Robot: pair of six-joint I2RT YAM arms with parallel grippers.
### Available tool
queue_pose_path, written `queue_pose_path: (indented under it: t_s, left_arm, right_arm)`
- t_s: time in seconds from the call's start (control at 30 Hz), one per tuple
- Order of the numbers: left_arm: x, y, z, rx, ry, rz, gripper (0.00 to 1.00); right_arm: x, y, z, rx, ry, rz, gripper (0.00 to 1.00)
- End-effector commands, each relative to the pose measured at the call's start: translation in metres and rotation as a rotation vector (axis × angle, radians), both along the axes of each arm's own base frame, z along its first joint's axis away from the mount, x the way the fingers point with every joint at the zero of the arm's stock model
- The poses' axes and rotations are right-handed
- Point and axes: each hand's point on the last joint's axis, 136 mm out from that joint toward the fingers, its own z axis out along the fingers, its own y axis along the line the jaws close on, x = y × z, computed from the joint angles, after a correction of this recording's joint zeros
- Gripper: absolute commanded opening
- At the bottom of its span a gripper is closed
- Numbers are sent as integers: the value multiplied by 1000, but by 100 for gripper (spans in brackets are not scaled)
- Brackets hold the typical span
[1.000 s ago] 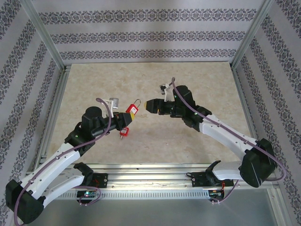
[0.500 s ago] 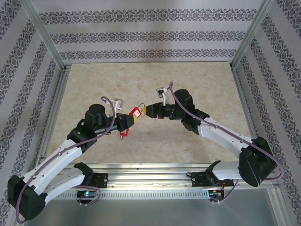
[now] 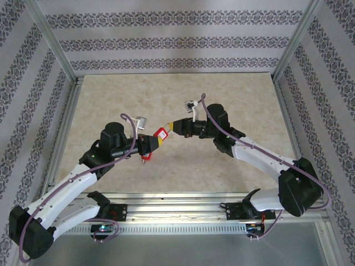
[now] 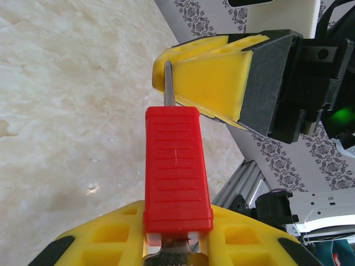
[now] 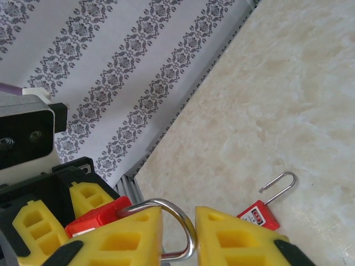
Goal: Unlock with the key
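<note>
Marbled beige counter (image 3: 233,94) lies under me. My left fingers (image 4: 105,238) are clamped on the red padlock (image 4: 177,166) above the counter's middle. My right fingers (image 5: 127,238) flank its steel shackle (image 5: 186,224), pinched or not I cannot tell, and a spare padlock (image 5: 259,214) lies flat nearby.

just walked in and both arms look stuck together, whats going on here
The two arms have one red padlock between them above the table. The left gripper is clamped on its body. The right gripper has its yellow fingers on either side of the steel shackle, though I can't tell if they pinch it. A second red padlock lies on the table with its shackle open. Whether a key is in the held lock, I can't tell.
</note>
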Motion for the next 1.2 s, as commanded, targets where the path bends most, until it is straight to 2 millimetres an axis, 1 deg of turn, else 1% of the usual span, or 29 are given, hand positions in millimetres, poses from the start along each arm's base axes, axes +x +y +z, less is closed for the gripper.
queue_pose_path:
  t_s: [0.0, 0.17, 0.23, 0.3, 0.57, 0.7, 0.8, 0.9, 0.93, 1.1, 1.17]
  left_arm:
    - [-2, -3, 18, -32, -65, -37, 0]
    - [-2, -3, 17, -32, -66, -39, 0]
    - [-2, -3, 17, -31, -66, -42, 0]
    - [-2, -3, 15, -30, -63, -42, 0]
    - [-4, -6, 17, -42, -68, -68, 0]
    - [-5, -9, 17, -45, -68, -87, 0]
    - [-7, -10, 17, -49, -71, -102, 0]
    - [-7, -11, 17, -48, -72, -110, 0]
    - [-8, -11, 17, -51, -71, -115, 0]
    - [-5, -12, 16, -40, -73, -113, 0]
    - [-3, -12, 15, -27, -78, -111, 0]
  right_arm:
    - [1, -3, 5, 27, -25, 4, 17]
    - [5, -11, 9, 45, -24, -21, 4]
    - [6, -14, 12, 59, -25, -29, 0]
    - [7, -15, 14, 60, -29, -32, 0]
    - [7, -20, 9, 60, -34, -28, 0]
    - [14, -33, 9, 57, -34, -77, 0]
    - [24, -51, 9, 49, -35, -139, 0]
    - [33, -70, 12, 66, -22, -190, 0]
    - [34, -73, 14, 73, -25, -193, 0]
    - [33, -78, 19, 70, -17, -182, 0]
    - [37, -83, 17, 70, 14, -214, 0]
